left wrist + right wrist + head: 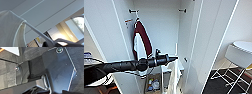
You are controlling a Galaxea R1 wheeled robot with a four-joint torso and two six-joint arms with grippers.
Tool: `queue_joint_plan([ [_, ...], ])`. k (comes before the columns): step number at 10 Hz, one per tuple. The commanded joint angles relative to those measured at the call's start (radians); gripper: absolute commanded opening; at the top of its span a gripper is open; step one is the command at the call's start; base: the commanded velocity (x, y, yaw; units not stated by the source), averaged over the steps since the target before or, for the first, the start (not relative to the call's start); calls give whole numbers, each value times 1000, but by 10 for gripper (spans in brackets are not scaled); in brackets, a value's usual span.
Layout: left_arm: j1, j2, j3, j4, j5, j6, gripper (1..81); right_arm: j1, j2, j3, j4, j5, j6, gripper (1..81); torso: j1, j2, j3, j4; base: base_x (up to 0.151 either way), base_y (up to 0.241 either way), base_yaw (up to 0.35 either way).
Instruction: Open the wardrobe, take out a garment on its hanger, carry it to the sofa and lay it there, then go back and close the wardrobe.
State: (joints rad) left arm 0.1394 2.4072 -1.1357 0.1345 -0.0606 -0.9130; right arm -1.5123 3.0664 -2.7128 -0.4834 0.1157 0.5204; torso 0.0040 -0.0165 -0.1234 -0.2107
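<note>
The wardrobe (159, 22) stands open in front of me, its right door (209, 37) swung wide. My left arm reaches in from the left, and my left gripper (174, 58) is at the middle of the opening, shut on the white hanger (37, 32). The white garment (172, 72) hangs from the hanger below the gripper. In the left wrist view the garment (8, 28) is draped over the hanger's shoulder, close to the camera. The hanger is off the rail.
A maroon jacket with white trim (142, 37) hangs on the left inside the wardrobe. A box with small items (152, 83) sits on the wardrobe floor. A white seat on thin legs (239, 53) stands at the right on dark flooring.
</note>
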Motion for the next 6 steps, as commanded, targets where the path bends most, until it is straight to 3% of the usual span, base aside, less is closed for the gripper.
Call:
queue_joint_plan([
  [1, -166, -5, 16, 20, -71, 5, 10, 39, 2, 7, 2, -38, 0, 811, 0, 0, 0, 0, 0, 0, 0],
  [6, -157, 0, 2, 19, -79, 3, 10, 40, 4, 7, 0, -39, 0, 811, 0, 0, 0, 0, 0, 0, 0],
])
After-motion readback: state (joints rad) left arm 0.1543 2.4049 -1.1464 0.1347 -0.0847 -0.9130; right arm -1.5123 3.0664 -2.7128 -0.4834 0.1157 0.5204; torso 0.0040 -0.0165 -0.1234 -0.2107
